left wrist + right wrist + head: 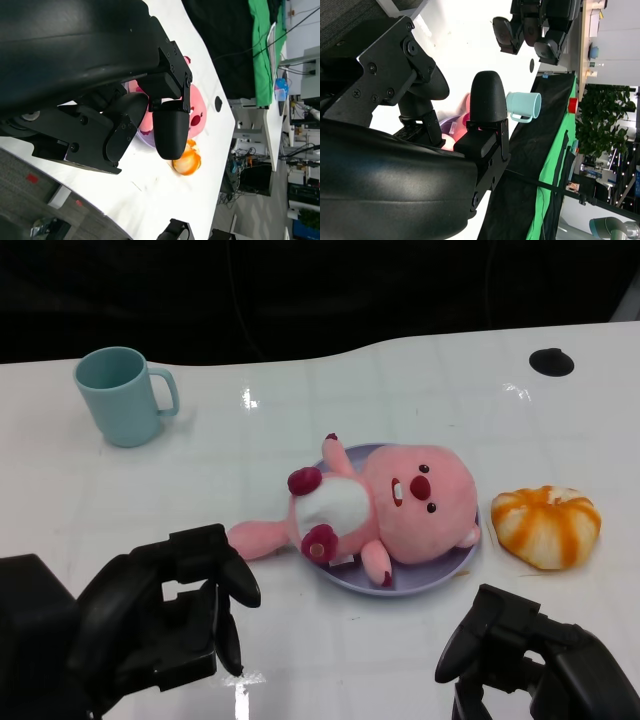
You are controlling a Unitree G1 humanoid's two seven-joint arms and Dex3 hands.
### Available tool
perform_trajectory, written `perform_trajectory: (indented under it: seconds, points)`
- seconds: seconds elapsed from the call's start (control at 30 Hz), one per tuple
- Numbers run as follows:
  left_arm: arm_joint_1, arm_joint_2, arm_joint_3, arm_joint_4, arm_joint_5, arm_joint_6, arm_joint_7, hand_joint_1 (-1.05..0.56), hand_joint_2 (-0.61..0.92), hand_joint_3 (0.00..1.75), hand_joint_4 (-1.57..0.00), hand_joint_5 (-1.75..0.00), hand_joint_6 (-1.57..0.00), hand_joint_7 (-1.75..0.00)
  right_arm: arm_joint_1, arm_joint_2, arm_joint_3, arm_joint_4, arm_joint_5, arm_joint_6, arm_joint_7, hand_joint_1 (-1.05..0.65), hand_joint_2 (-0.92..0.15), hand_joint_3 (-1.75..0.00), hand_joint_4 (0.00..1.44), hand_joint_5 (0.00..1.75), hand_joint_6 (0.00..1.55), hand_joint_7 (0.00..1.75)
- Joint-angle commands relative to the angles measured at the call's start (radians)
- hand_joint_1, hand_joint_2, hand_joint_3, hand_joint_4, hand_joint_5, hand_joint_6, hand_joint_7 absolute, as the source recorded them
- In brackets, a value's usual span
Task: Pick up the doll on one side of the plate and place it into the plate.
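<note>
Looking at where things sit: the pink doll (385,508) is already lying on the purple plate (440,570), center of the frame, so my guess is the task is pretty much done.
Doll position: head and belly are on the plate, head toward the right. 1 leg or tail sticks out over the plate's left rim onto the white table (300,390).
Long axis: runs roughly left to right across the frame, tilted a bit, with the feet end lower left and the head right of center.
Left hand: the left hand (175,615) sits in the lower left of the frame, fingers curled inward with nothing in them. It's near the doll's trailing leg but not touching it.
Right hand: the right hand (535,660) is in the lower right corner, below the plate's right edge. Fingers look bent and I see nothing in it, but whether it's clenched or loose I can't tell from these views.
Which is nearer: the left hand, I'd say. The doll lies up and to the right of it, and the overhanging leg points almost straight at it.
Next move, if any: probably just nudging that leg in, or backing off.
Other stuff: a teal mug (122,395) in the upper left, and an orange and white pumpkin-ish toy (545,525) just right of the plate.
</note>
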Motion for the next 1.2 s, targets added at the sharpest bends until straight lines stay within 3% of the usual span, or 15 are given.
perform_trajectory:
  seconds: [0.03, 0.53, 1.2]
  points:
    - [0.026, 0.029, 0.017, -0.014, -0.029, 0.072, 0.000, -0.03, 0.50, 1.37, -0.89, -1.75, -0.74, -1.68, 0.003, -0.008, -0.017, 0.000, 0.014, -0.008, 0.005, 0.06, -0.37, -1.40, 0.68, 1.74, 0.61, 1.52]
    - [0.022, 0.019, 0.056, 0.122, -0.101, 0.022, -0.070, -0.06, 0.44, 1.40, -0.91, -1.75, -0.73, -1.72, 0.013, 0.000, -0.015, 0.017, 0.005, -0.047, -0.007, 0.12, -0.38, -1.42, 0.69, 1.75, 0.63, 1.53]
    - [0.034, 0.026, 0.016, 0.124, -0.096, 0.013, -0.084, -0.05, 0.43, 1.43, -0.91, -1.75, -0.75, -1.71, 0.018, 0.015, -0.051, 0.061, 0.020, -0.140, -0.018, 0.08, -0.42, -1.36, 0.67, 1.75, 0.60, 1.52]
